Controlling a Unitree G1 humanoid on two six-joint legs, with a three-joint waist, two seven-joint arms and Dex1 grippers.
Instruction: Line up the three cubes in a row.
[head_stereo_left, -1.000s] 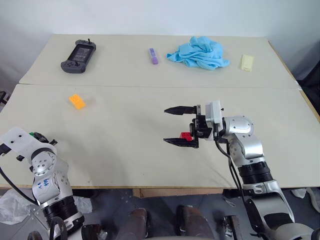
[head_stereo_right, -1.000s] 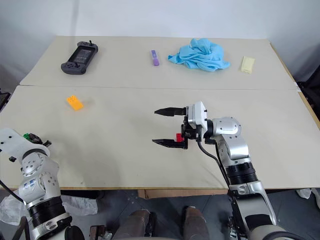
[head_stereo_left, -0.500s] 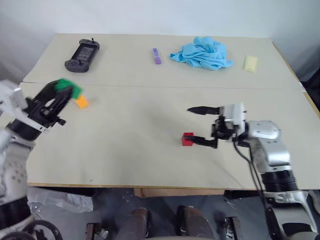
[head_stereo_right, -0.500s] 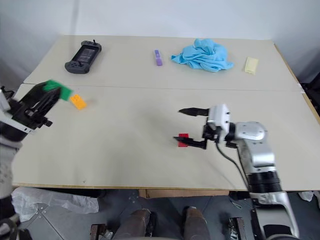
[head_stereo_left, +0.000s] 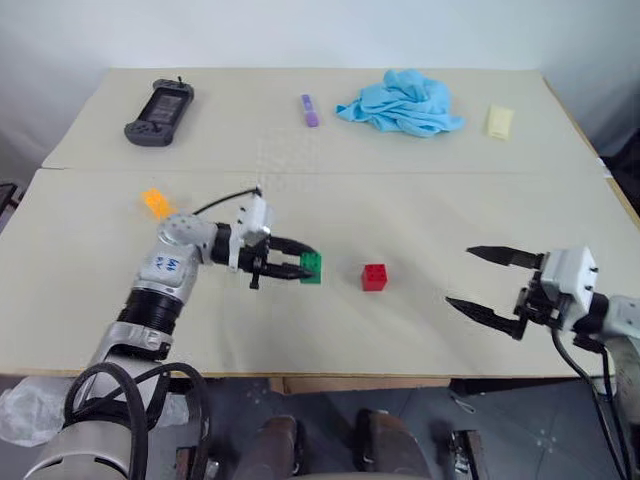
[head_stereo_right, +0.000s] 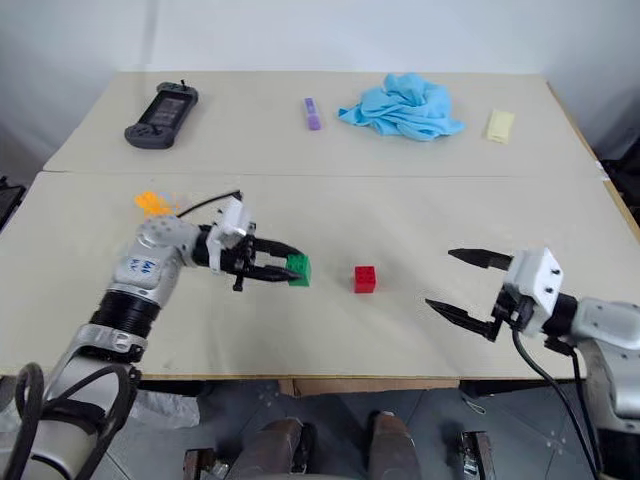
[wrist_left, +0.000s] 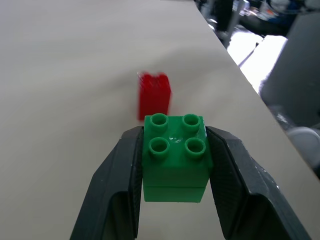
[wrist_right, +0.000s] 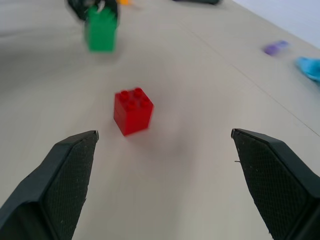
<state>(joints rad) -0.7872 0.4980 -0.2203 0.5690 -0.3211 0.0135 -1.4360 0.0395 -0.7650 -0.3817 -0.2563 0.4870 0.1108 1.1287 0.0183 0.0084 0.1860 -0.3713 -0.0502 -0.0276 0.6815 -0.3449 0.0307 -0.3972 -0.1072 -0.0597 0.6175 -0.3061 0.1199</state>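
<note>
The left end effector (head_stereo_left: 293, 269) is clamped on the green cube (head_stereo_left: 311, 267), studs up, and holds it at or just above the table (head_stereo_left: 420, 200), just to the left of the red cube (head_stereo_left: 375, 277), with a small gap between the two. One second ago this arm was folded back at the near left corner of the table; half a second ago it was carrying the green cube past the orange cube (head_stereo_left: 155, 202). The right end effector (head_stereo_left: 482, 282) stands with its fingers wide apart and holds nothing. It has withdrawn to the near right of the table and is now well apart from the red cube; one second ago its fingers flanked that cube, and half a second ago the cube already stood free beside the lower finger. The red cube therefore appears placed, upright on the table near the centre, and serves as the reference for the row. The green cube is judged to be at its slot, so release is the probable next step. The orange cube lies at the far left, well apart from the other two, and remains to be collected. A game controller (head_stereo_left: 158, 100), a purple stick (head_stereo_left: 309, 110), a blue cloth (head_stereo_left: 402, 102) and a pale yellow block (head_stereo_left: 497, 121) lie along the far side of the table in the same places as in the earlier frames.
</note>
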